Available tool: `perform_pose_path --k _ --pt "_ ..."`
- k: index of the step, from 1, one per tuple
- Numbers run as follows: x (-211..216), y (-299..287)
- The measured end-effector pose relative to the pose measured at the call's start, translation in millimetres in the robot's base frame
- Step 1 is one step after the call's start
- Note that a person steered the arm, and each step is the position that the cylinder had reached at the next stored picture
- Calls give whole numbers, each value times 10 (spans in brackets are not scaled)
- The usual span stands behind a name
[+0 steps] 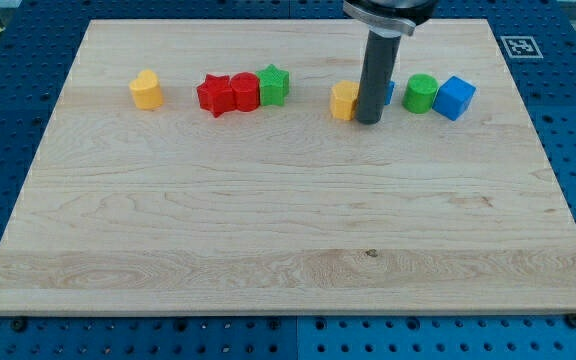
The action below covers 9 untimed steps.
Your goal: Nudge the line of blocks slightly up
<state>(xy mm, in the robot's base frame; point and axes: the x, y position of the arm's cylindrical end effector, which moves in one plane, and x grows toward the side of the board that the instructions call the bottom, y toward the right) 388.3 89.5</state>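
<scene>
Blocks [268, 90] line up left-right across the view; my tip [369, 121], jawless, touches the yellow block [344, 101].

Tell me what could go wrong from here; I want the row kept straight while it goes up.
My tip sits beside the yellow block and hides most of a blue block, so an upward push may shift only these two and bend the row. The yellow heart sits apart at the view's left and may lag. The blue cube lies nearest the board's right edge.
</scene>
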Motion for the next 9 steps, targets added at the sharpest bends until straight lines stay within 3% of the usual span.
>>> perform_pose_path --k 3,5,9 --pt "36 -320" --pt "193 -1436" --pt "167 -1764"
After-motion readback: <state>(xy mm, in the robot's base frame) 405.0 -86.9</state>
